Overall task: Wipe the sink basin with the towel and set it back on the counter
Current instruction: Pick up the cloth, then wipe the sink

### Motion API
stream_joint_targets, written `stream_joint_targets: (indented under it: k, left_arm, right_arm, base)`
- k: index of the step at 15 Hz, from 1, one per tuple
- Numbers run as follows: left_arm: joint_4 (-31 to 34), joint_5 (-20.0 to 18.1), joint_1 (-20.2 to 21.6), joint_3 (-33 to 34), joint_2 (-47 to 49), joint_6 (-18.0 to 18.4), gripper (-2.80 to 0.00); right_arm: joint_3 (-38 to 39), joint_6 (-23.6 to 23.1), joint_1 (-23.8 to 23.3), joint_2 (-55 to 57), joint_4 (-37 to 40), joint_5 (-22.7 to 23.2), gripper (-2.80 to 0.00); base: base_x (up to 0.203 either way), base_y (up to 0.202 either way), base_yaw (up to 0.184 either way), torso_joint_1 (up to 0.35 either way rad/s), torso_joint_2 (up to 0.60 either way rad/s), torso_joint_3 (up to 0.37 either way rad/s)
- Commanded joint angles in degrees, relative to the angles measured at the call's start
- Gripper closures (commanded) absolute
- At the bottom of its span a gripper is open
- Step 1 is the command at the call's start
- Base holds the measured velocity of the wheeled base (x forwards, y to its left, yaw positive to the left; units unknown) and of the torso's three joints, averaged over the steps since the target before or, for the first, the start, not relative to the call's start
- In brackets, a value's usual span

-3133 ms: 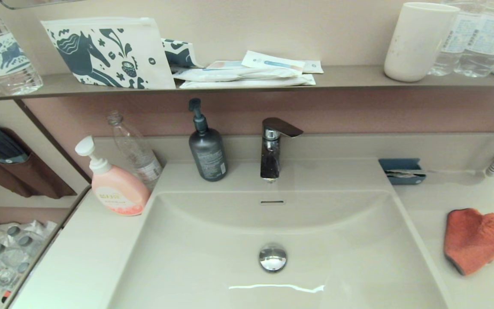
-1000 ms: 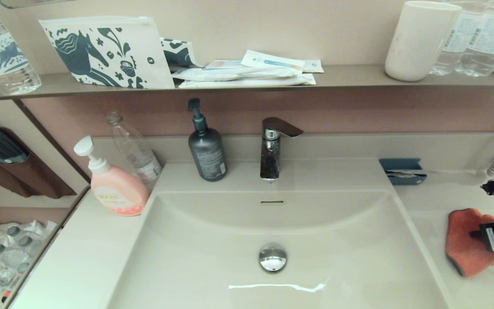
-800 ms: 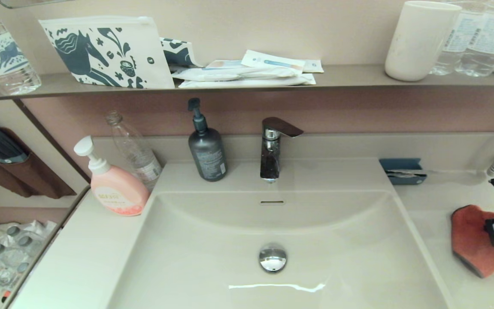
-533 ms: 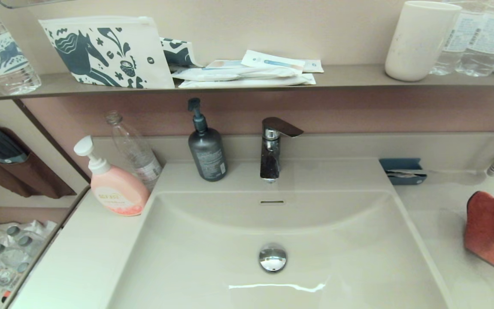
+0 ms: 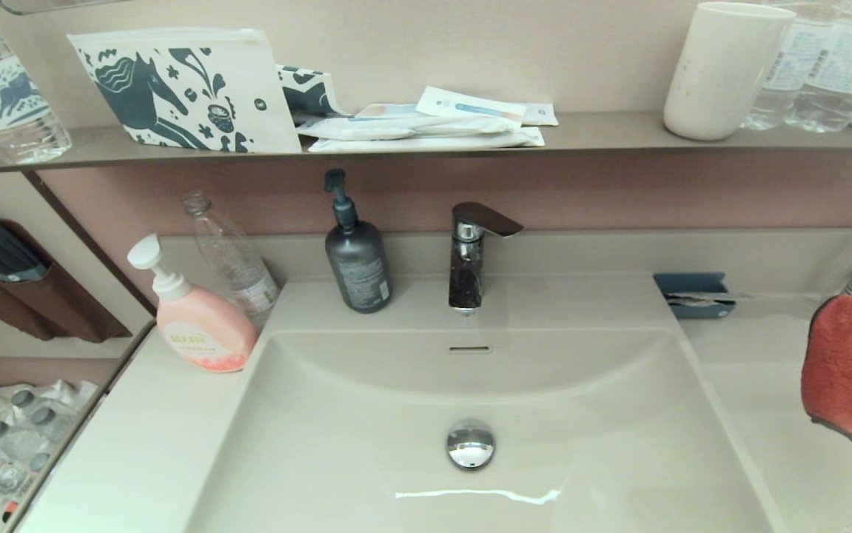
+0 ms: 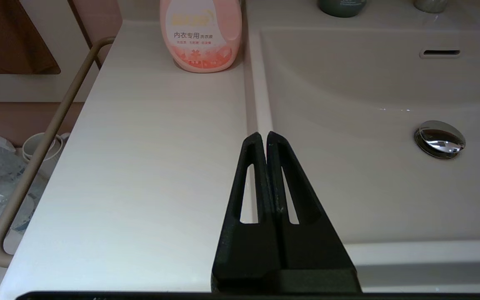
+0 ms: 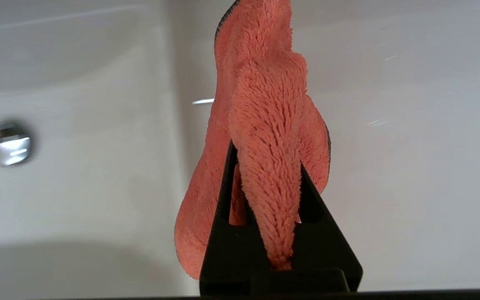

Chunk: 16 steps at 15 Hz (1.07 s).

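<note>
The orange-red fluffy towel (image 5: 851, 370) hangs in the air above the right counter (image 5: 759, 348), at the right edge of the head view. My right gripper (image 7: 267, 156) is shut on the towel (image 7: 265, 108), with a thick fold bunched between its fingers; most of the gripper is outside the head view. The off-white sink basin (image 5: 366, 414) lies to the towel's left, with its chrome drain plug (image 5: 470, 444) and overflow slot (image 5: 469, 348) bare. My left gripper (image 6: 262, 134) is shut on nothing and parked over the counter's front edge, beside the basin's left rim (image 6: 260, 104).
A pink pump bottle (image 5: 200, 326), a clear bottle (image 5: 237, 263), a grey dispenser (image 5: 357, 266) and the tap (image 5: 470, 255) stand along the back. A blue holder (image 5: 694, 295) sits at the back right. The brown shelf (image 5: 603, 133) above carries a white cup (image 5: 722, 70).
The right gripper reached the towel lying on the right counter, took hold of it and lifted it. The towel now hangs higher and further right. The left arm has not moved.
</note>
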Motion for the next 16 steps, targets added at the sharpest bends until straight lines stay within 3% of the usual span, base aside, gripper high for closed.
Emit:
stream_joint_targets:
  k: [1,6,8,12,16]
  left_arm:
    - [-0.03,0.0,0.0,0.0,0.09,-0.02,0.0]
    - [-0.03,-0.07,0.0,0.0,0.09,-0.02,0.0]
    - [-0.03,0.0,0.0,0.0,0.09,0.02,0.0]
    - [-0.03,0.0,0.0,0.0,0.09,-0.02,0.0]
    - [-0.03,0.0,0.0,0.0,0.09,-0.02,0.0]
  right_arm:
    - [-2.49,7.07,8.66,-2.83,4.49,-0.99,0.0]
    - [0.01,25.72,32.03,-0.81,6.6,-13.23,0.0]
    - [1.47,32.25,38.73,3.73,5.5,-17.5,0.0]
    - [7.59,39.49,47.67,13.48,-6.23,-22.02,0.0]
    - [13.73,44.24,50.55,24.17,-18.58,-23.35,0.0]
  base:
    - [0.0,0.0,0.0,0.0,0.0,0.0]
    - [0.0,0.0,0.0,0.0,0.0,0.0]
    - [0.0,0.0,0.0,0.0,0.0,0.0]
    - [0.0,0.0,0.0,0.0,0.0,0.0]
    - [0.0,0.0,0.0,0.0,0.0,0.0]
